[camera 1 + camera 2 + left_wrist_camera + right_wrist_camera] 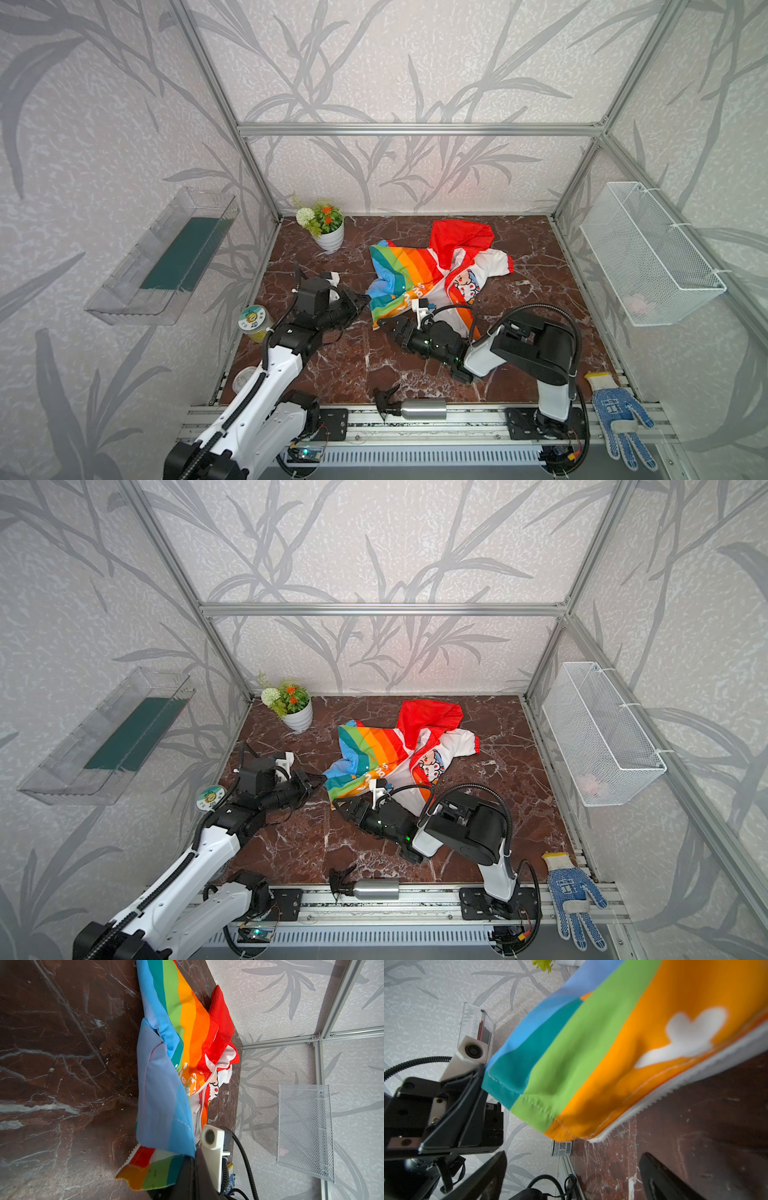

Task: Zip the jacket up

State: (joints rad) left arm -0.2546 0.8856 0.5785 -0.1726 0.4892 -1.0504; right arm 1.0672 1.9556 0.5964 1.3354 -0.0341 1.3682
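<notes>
Jaws of my right gripper stood wide at the near hem of the jacket, gripping nothing (the white zipper end lay just ahead, which I judged my next target). My left gripper was clamped on the teal hem corner, lifting it to keep the cloth taut. Beyond, the garment lay crumpled on the marble table, not yet zipped, red hood farthest away.
</notes>
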